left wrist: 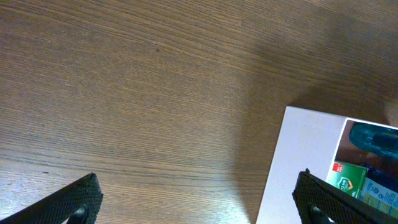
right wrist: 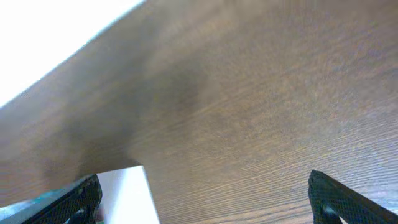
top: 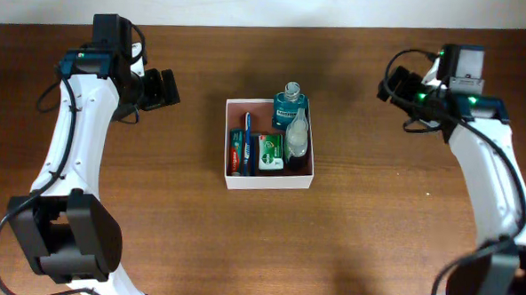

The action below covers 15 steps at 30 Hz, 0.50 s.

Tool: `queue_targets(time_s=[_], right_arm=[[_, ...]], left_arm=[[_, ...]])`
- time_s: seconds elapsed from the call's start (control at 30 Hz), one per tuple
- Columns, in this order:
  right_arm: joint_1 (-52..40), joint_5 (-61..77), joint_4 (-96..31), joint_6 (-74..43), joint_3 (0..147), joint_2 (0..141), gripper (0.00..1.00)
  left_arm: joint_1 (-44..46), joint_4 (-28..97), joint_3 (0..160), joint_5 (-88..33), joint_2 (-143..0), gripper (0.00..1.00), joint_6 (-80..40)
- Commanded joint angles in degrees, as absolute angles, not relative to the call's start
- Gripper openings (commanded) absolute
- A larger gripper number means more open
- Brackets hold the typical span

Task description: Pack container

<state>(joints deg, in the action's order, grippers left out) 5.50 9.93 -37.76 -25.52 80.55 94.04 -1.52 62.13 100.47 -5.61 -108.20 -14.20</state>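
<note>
The container (top: 267,182) is a square white-walled box in the middle of the table. It holds a blue bottle (top: 291,104), a clear tube (top: 297,136), a green box (top: 270,152), a red box (top: 236,153) and a blue toothbrush (top: 247,138). My left gripper (top: 166,87) is open and empty, left of the container and apart from it. My right gripper (top: 392,85) is open and empty, to the container's upper right. The left wrist view shows the container's white wall (left wrist: 298,162) by the right jaw. The right wrist view shows a container corner (right wrist: 127,196) and open jaws (right wrist: 205,205).
The brown wooden table (top: 153,232) stretches around the container. Its far edge meets a white wall (top: 269,5) at the top. The white wall also shows in the right wrist view (right wrist: 50,37).
</note>
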Motion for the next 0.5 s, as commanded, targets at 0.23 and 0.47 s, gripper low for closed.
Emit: queue_targets(time_s=[0.23, 0.47], right_arm=[[-0.6, 8.21, -36.4, -25.3, 78.37, 71.99, 0.99], [-4.69, -0.89, -25.93, -24.84, 65.19, 51.75, 0.99]], left_arm=[[-1.56, 62.19, 101.08, -5.06, -106.91, 0.99, -14.09], [-1.56, 62.19, 101.08, -5.06, -106.91, 0.99, -14.09]])
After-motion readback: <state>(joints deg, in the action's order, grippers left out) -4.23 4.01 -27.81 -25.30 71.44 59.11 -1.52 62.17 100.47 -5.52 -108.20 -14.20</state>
